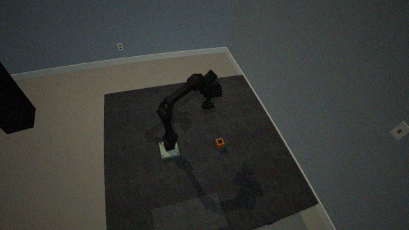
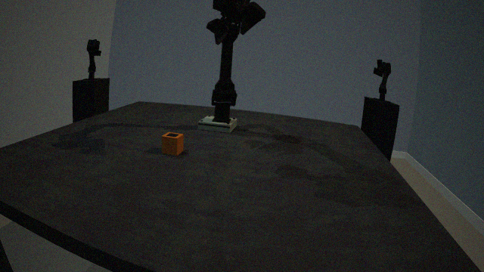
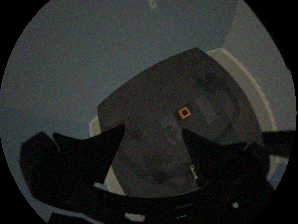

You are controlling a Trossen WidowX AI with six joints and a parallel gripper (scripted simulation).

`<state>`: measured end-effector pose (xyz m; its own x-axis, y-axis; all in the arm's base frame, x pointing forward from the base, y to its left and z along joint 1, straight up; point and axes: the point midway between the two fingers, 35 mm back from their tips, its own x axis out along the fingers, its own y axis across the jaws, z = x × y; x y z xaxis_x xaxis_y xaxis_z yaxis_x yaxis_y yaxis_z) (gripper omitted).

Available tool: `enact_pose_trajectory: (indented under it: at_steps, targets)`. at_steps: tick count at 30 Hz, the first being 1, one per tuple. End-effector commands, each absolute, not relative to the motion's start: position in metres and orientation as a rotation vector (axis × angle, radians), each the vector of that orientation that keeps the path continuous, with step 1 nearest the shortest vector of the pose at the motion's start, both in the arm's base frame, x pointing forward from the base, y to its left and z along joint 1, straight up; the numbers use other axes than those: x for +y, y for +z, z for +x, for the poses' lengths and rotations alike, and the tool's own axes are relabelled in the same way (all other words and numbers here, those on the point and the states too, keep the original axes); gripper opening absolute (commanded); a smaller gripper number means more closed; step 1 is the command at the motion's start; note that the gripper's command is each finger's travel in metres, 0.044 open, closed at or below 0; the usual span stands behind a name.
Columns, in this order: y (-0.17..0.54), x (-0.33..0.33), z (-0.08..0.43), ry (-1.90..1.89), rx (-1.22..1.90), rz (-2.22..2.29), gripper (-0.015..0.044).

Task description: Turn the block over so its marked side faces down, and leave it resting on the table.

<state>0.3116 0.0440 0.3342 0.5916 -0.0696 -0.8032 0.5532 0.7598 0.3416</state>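
An orange block (image 1: 220, 145) (image 2: 172, 146) (image 3: 185, 113) sits upright on the dark table (image 1: 128, 179) (image 2: 265, 211) (image 3: 145, 92). Its top face bears a dark square inside an orange border, so the marked side faces up; the side faces seen in the exterior view are plain orange. My gripper (image 1: 208, 105) (image 3: 154, 129) is open and empty, high above the table and well away from the block. In the wrist view the block is small, beyond the tip of the right-hand finger. In the exterior view the upper arm is partly cut off by the top edge.
The arm's pale base plate (image 1: 169, 153) (image 2: 217, 125) is on the table, beside and behind the block as seen in the exterior view. Two dark pedestals (image 2: 91, 100) (image 2: 380, 122) with small arms stand beyond the table. Arm shadows cross the table top.
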Motion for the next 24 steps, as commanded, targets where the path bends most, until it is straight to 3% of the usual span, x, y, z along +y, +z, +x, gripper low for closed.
enact_pose_trajectory:
  at_steps: [1,14,24]
  targets:
    - [0.277,0.011,0.338,-0.391,1.059,0.412,0.044]
    - [0.137,-0.096,0.342,-0.118,1.522,0.085,0.044]
    - [0.113,-0.095,0.344,-0.099,1.537,0.079,0.044]
